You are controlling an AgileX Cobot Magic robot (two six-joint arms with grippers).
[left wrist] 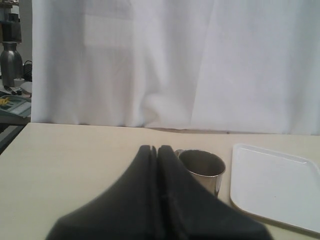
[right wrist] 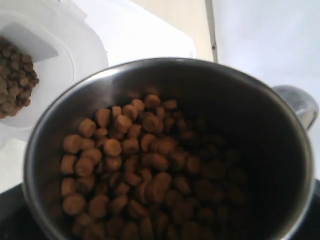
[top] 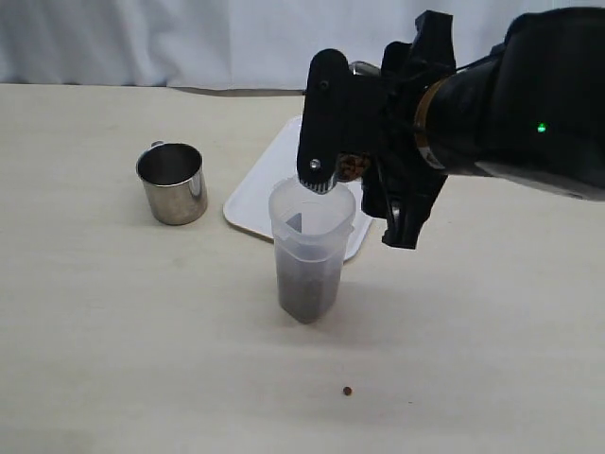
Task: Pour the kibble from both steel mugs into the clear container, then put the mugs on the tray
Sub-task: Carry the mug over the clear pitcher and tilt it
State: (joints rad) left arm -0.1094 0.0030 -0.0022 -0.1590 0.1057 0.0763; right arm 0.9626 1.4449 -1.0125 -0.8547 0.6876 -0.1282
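Right hand (top: 359, 194) grips steel mug (right wrist: 250, 115) of kibble (right wrist: 135, 165) over clear container (top: 307, 248); left hand (left wrist: 154, 151) closed

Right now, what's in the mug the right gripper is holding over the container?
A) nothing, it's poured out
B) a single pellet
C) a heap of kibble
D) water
C: the right wrist view looks into the steel mug and shows a heap of kibble inside it; the clear container below is only partly filled.
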